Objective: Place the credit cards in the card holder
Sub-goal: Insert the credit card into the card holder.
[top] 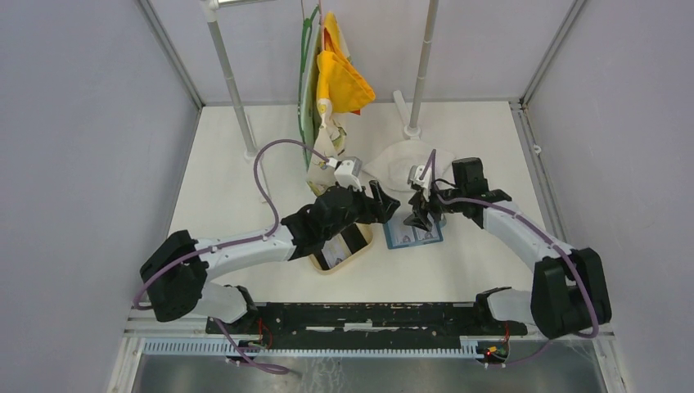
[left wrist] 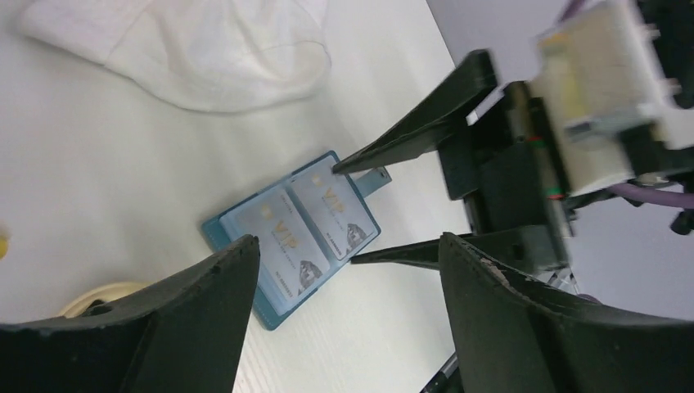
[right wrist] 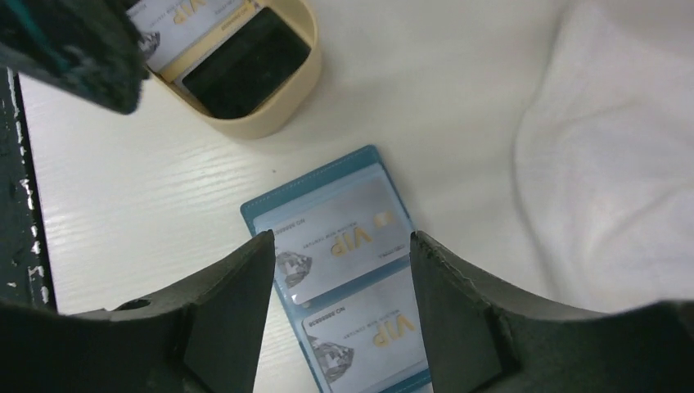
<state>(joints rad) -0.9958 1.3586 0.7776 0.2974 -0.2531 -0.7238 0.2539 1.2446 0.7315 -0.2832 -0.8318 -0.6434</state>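
Note:
The blue card holder (top: 413, 236) (left wrist: 214, 230) (right wrist: 270, 205) lies open and flat on the white table. Two pale grey credit cards with gold "VIP" lettering (right wrist: 344, 233) (right wrist: 368, 327) sit in its clear sleeves, also seen in the left wrist view (left wrist: 278, 241) (left wrist: 335, 209). My right gripper (right wrist: 342, 237) (top: 421, 214) hovers open just above the holder with nothing between its fingers. My left gripper (left wrist: 348, 241) (top: 385, 205) stands wide open to the holder's left, empty. A black card (right wrist: 245, 74) and another pale VIP card (right wrist: 184, 29) lie in the tan tray (right wrist: 270, 123).
The tan oval tray (top: 340, 258) sits under the left arm's forearm. A crumpled white cloth (top: 393, 164) (right wrist: 614, 164) lies just behind the holder. Yellow and green fabric (top: 340, 78) hangs from a rack between two upright poles (top: 233, 90) (top: 421, 74).

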